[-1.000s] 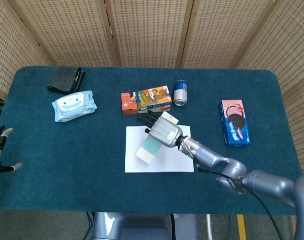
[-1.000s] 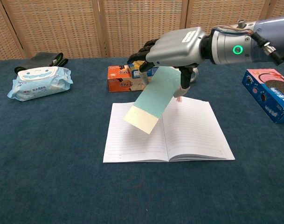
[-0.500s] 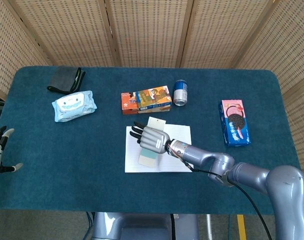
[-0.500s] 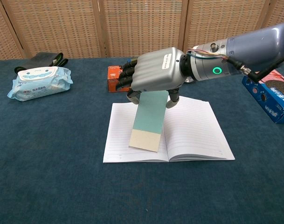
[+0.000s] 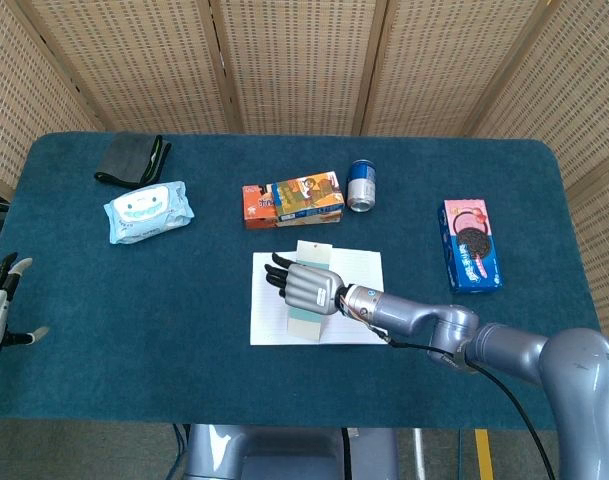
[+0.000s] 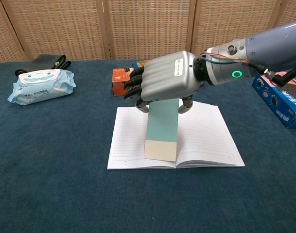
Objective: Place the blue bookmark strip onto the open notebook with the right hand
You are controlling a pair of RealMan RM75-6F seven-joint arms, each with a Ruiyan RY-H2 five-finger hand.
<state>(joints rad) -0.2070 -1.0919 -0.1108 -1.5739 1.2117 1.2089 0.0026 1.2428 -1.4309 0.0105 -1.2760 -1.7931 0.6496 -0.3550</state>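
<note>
Even, bright light is falling from above across both views. My right hand point(image 6: 165, 82) is catching a soft sheen on its metal back and throwing only a faint shadow onto the notebook point(image 6: 206, 138). Everything is staying sharp, with no motion blur. The table point(image 5: 84, 300) edges are bowing slightly in the head view.

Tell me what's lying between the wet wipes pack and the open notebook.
Nothing. In the head view, only bare blue table separates the wet wipes pack from the open notebook; the chest view shows the same empty stretch.
</note>
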